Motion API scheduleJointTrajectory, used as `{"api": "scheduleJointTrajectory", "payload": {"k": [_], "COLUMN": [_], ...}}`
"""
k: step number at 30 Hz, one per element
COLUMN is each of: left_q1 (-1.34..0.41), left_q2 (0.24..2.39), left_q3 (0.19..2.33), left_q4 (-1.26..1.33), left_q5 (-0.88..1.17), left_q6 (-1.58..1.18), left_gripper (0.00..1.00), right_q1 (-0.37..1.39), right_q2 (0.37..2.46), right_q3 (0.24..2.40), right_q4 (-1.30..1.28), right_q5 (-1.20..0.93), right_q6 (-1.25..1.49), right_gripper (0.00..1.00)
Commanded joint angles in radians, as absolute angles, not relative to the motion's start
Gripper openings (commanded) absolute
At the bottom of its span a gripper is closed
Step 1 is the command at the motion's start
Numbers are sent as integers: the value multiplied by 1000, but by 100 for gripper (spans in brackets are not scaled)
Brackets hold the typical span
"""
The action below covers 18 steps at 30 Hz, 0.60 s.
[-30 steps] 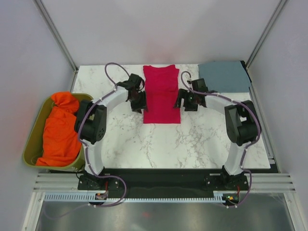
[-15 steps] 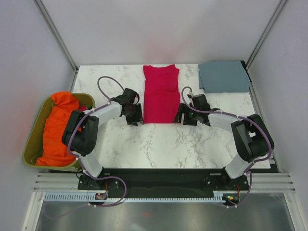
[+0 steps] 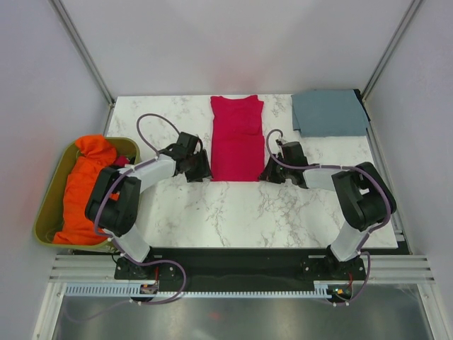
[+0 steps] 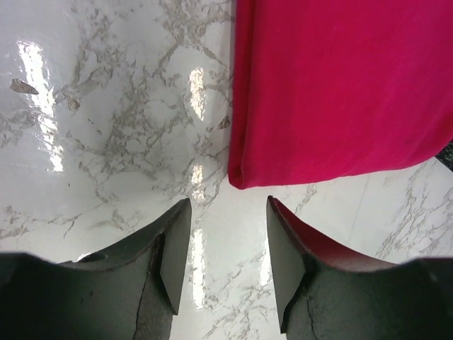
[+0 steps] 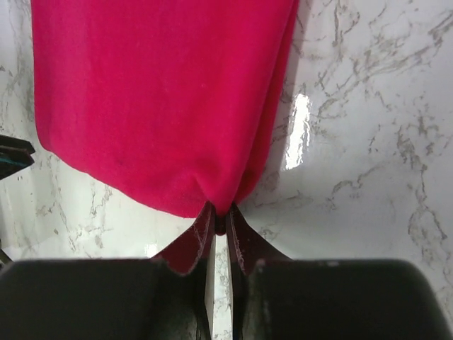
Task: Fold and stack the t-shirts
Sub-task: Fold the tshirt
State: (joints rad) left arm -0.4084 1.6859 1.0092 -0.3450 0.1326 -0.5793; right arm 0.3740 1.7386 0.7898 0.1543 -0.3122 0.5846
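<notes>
From above, both arms have drawn back toward their bases since 1 second ago. Then the grippers flanked the middle of the crimson t-shirt; now the left gripper sits at its near-left corner and the right gripper at its near-right corner. The shirt itself lies where it did, folded into 1 narrow strip at the centre of the marble table. Its long axis runs from the far edge toward the arms, with the neck end far and the hem end near. The blue-grey t-shirt rests flat at the far right corner, well apart from the red one. A basket with orange cloth stands off the table's left side.

In the left wrist view, the 2 fingers stand apart over bare marble. The shirt's corner lies just beyond the gap, not between them, so this tool holds nothing.

In the right wrist view, the jaws are pressed almost together. They pinch the shirt's near corner, where the cloth puckers into the tips.
</notes>
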Motion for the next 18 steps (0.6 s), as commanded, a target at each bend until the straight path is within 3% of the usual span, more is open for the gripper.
{"api": "scheduleJointTrajectory", "payload": {"k": [1,12,17,18], "left_q1": [-411,-413,-411,-411], "left_q2": [1660,1727,1756,1759], "left_q3": [967,905,896,890], "left_q4": [-246,-91,-77,-72], "left_q5": [118,146,149,149], "left_q6": [-617,-635,-641,-641], "left_gripper": [53,53,44,39], "right_q1": [377,377,377,377], "right_q2": [1784,1816,1824,1825], "right_q3": [752,756,761,761], "right_q4": [147,176,178,178], "right_q5": [-293,-348,-356,-356], "right_q6": [561,540,535,535], "right_gripper": [13,13,13,13]}}
